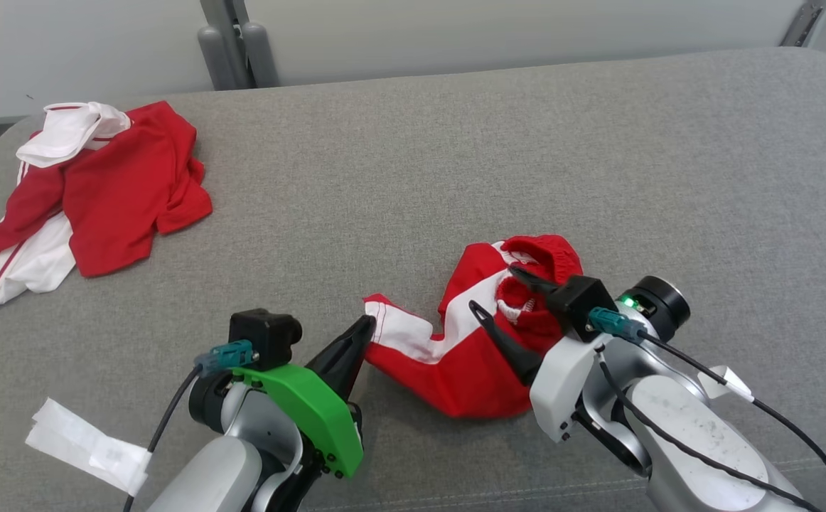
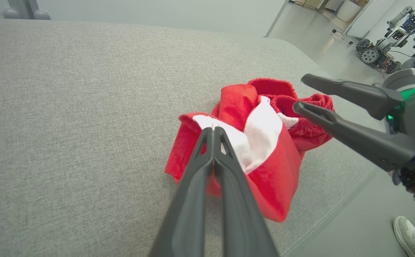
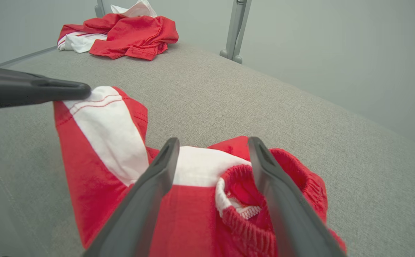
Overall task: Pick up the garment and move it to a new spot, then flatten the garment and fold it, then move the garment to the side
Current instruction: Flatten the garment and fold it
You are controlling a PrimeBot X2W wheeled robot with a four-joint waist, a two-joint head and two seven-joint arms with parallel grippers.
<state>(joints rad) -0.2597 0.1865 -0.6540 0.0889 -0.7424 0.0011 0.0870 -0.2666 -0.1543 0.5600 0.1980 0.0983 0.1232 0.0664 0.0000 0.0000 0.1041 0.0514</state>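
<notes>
**Fig. 1. My two claws at the shorts, near the front edge of the cushion.**

(a) The red-and-white shorts (image 1: 470, 370) lie crumpled near the front edge of the grey cushion (image 1: 456, 156), about midway along it. They are neither flattened nor folded.

(b) My left gripper (image 1: 365, 328) is closed tight, pinching the corner of the white-striped leg hem (image 1: 392, 320) at the very tips. Only a little cloth appears to be caught.

(c) My right gripper (image 1: 492, 288) stands wide and holds nothing. It is poised over the elastic waistband (image 1: 555, 256), one finger to each side of the bunched rim.

(d) A heap of other red-and-white clothes (image 1: 121, 192) sits at the cushion's far left corner, well apart from the shorts.

**Risks, as I judge them.**
- The hem may slip from my left tips if I pull before the right claw has closed, because the grip is so shallow.
- My right fingers may close on both layers of the waistband, or on the leg beneath, so the shorts would lift as a lump and not spread.
- A drag toward the cushion's front edge could take the cloth over it. A person's shoe (image 2: 407, 232) stands on the floor below that edge.

**Containers.** I see no bin, box or basket on the cushion, and nothing here sits inside anything.
</notes>
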